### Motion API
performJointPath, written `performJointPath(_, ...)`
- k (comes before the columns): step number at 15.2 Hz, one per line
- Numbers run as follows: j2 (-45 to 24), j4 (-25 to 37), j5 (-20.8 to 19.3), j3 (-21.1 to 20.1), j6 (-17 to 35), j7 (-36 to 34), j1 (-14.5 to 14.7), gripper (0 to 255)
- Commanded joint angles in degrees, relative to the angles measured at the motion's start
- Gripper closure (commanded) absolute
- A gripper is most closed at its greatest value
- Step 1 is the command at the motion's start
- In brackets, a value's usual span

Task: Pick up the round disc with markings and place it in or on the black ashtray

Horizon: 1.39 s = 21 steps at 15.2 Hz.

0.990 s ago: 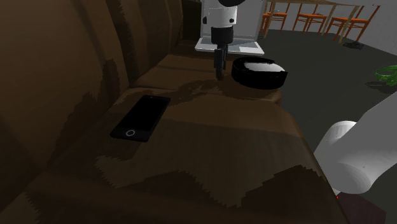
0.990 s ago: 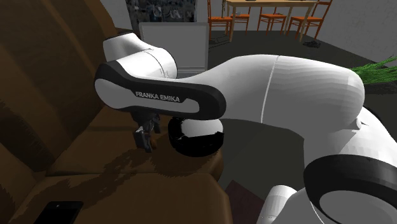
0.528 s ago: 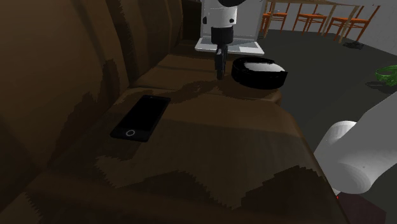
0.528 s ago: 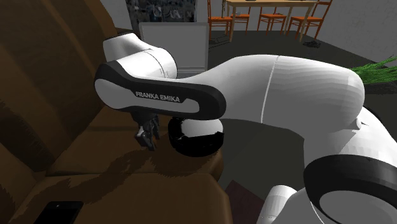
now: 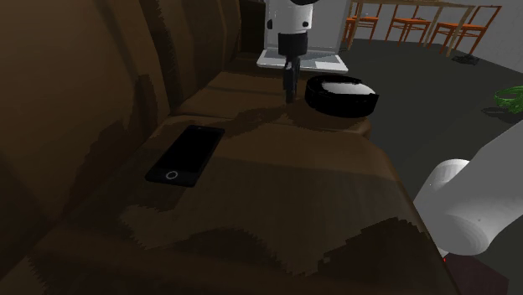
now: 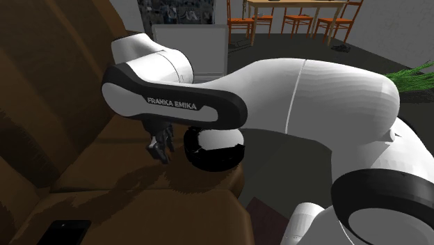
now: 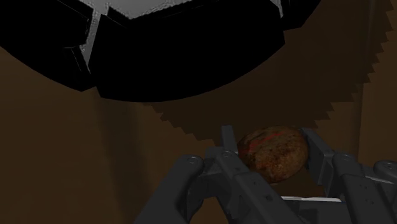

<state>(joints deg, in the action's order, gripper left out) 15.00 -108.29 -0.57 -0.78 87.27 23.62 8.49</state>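
The round disc [image 7: 273,153] is brown and mottled with reddish markings. My gripper [image 7: 268,135] is shut on it, one black finger on each side. In the shoulder view the gripper [image 5: 290,94] points down just above the brown sofa seat, right beside the black ashtray [image 5: 342,94], on the ashtray's left. The second exterior view has the gripper [image 6: 161,152] just left of the ashtray [image 6: 215,149], partly behind my arm. The ashtray's black rim [image 7: 178,51] looms close ahead of the fingers.
A black phone [image 5: 186,154] lies on the sofa seat nearer the camera. The sofa back rises along the shoulder view's left. An open white laptop [image 6: 191,42] stands at the sofa's far end. Orange chairs [image 5: 419,25] and a green plant [image 5: 507,96] stand farther off on the floor.
The fingers stood apart a second ago and have closed on the disc. Since then the hand has risen very slightly.
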Motion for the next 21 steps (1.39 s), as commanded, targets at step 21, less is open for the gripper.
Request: performJointPath(21,-6.48,24.26,-0.13,-0.01,-17.78,0.22,-0.04,255)
